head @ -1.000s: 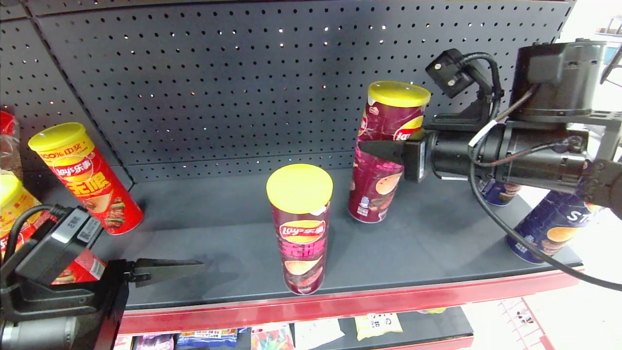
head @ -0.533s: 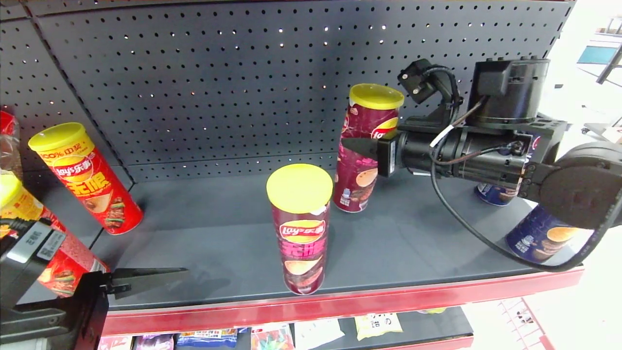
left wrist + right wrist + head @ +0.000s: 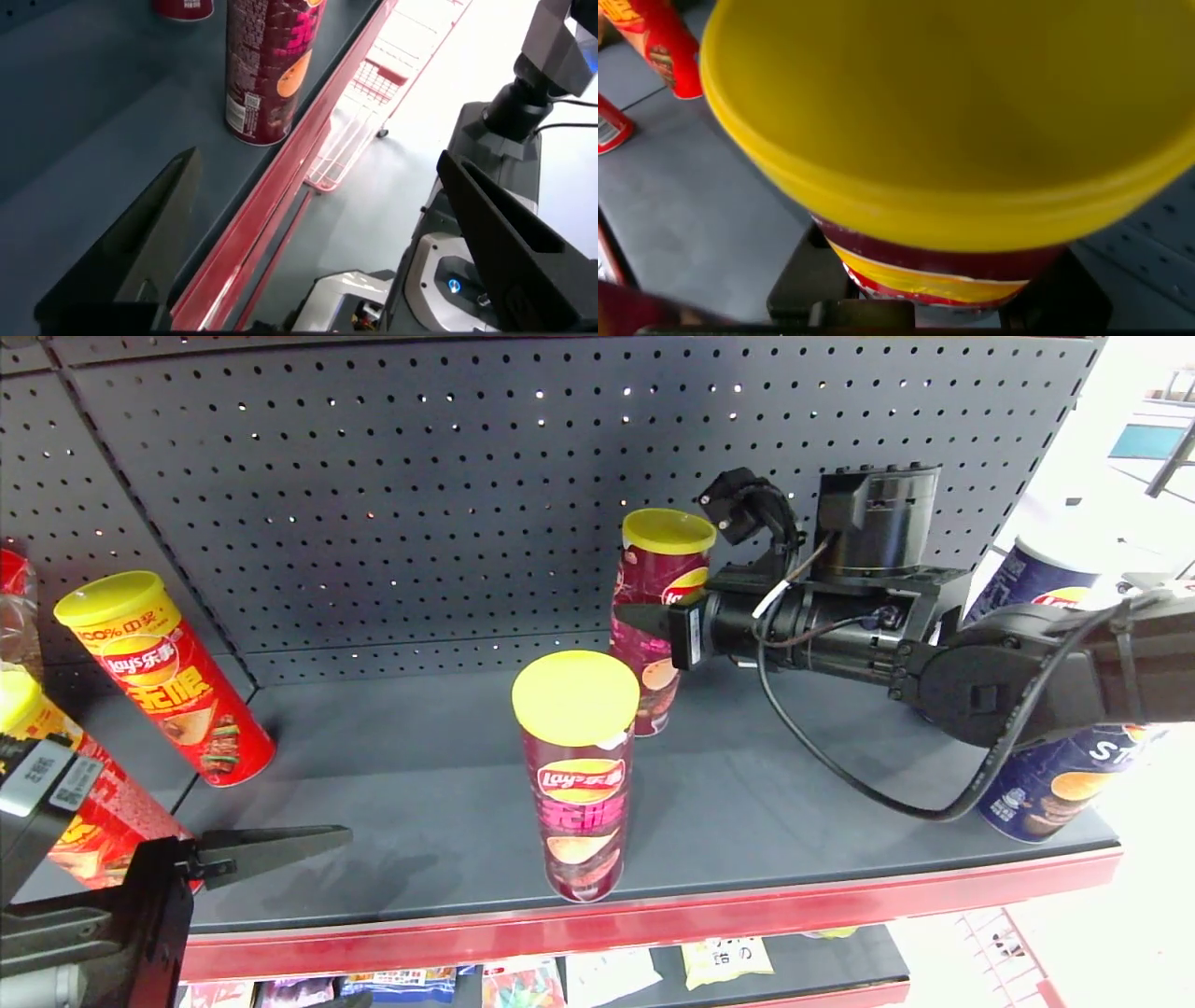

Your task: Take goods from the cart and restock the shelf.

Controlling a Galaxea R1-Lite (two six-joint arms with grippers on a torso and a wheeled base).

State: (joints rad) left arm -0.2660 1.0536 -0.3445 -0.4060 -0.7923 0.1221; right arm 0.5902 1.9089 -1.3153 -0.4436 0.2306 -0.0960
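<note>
My right gripper is shut on a maroon chips can with a yellow lid, held slightly tilted near the pegboard at the back of the shelf. I cannot tell whether its base touches the deck. In the right wrist view the can's lid looms close, with the maroon body between the dark fingers. A second maroon can stands upright at the shelf's front edge. My left gripper hangs open at the lower left, off the shelf front; the left wrist view shows this gripper spread wide near the front can.
Red chips cans lean at the shelf's left end, and blue cans stand at the right end behind my right arm. The red shelf lip runs along the front, with a red wire cart on the floor beyond. Packets lie on the lower shelf.
My right arm has carried the maroon can leftward and deeper toward the back of the shelf. The left gripper has drifted slightly left and stayed open.
</note>
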